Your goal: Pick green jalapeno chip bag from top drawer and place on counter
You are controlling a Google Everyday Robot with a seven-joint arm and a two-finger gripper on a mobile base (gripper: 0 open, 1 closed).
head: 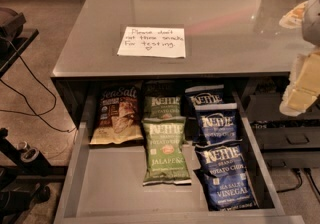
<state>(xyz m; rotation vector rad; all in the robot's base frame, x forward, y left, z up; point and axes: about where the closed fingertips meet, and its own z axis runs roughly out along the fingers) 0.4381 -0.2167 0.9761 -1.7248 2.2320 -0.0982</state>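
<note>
The green jalapeno chip bag lies flat in the middle of the open top drawer, label up, with "JALAPENO" near its bottom. A second green Kettle bag lies behind it, partly under the counter edge. The counter is a glossy grey top above the drawer and bears a white handwritten note. My gripper shows as a pale blurred shape at the right edge of the view, beside the counter's front right corner. It is well to the right of the drawer and holds nothing that I can see.
A tan-brown Sea Salt bag lies at the drawer's left. Three dark blue Kettle bags line its right side. Dark drawer fronts with a handle are at the right. A black stand and cables are on the floor at the left.
</note>
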